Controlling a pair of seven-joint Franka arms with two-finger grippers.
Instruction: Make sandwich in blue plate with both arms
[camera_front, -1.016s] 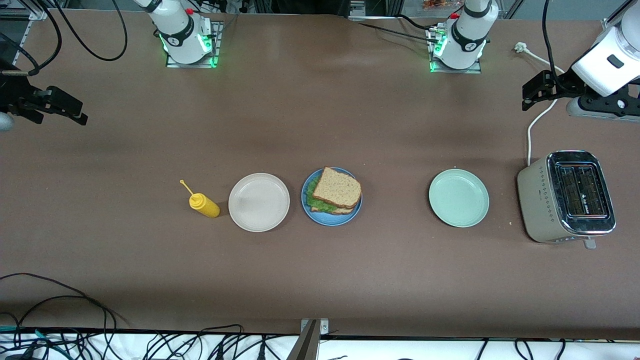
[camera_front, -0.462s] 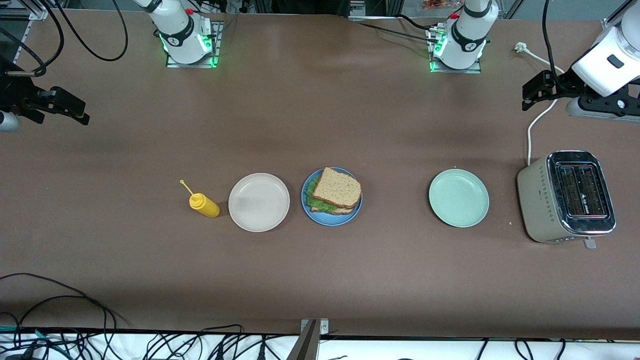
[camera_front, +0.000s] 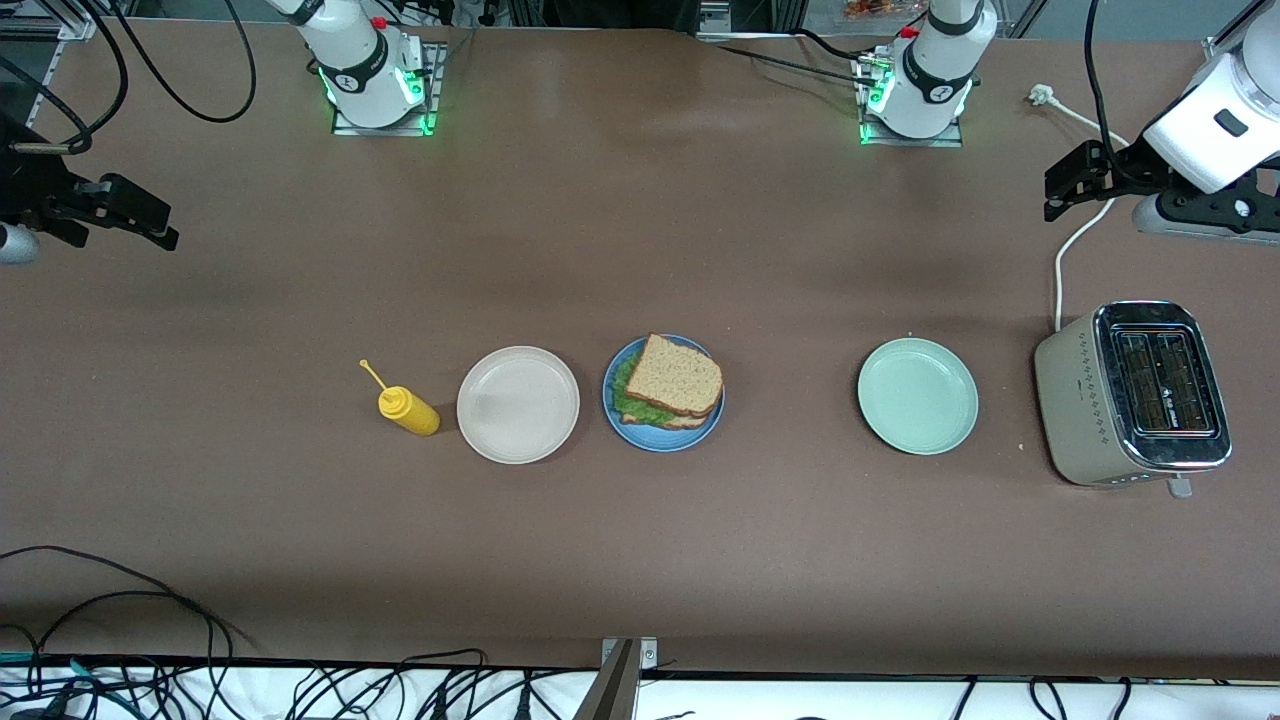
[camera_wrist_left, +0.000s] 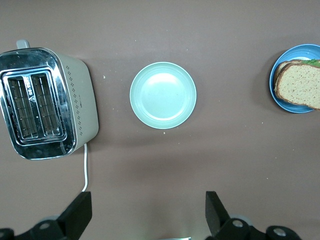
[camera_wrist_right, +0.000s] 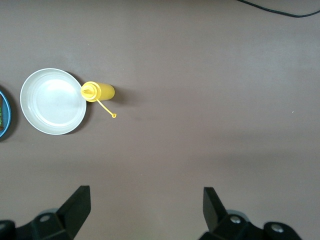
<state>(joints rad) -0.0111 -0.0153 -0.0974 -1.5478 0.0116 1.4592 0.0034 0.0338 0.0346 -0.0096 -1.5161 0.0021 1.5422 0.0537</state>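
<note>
The sandwich (camera_front: 668, 384) sits assembled on the blue plate (camera_front: 640, 436), mid-tabletop (camera_front: 640, 560), between the beige plate (camera_front: 518, 404) and the pale green plate (camera_front: 917, 396). My left end effector (camera_front: 1062, 192) hangs over the toaster's (camera_front: 1133, 394) end, fingers apart, empty. My right end effector (camera_front: 140, 222) hangs over the opposite end, fingers apart, empty.

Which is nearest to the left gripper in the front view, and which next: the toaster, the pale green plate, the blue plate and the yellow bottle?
From the left gripper, open, up at its arm's end of the table:
1. Toaster, at that same end.
2. Pale green plate, beside the toaster.
3. Blue plate, mid-table, holding the sandwich.
4. Yellow bottle, toward the right arm's end.
</note>
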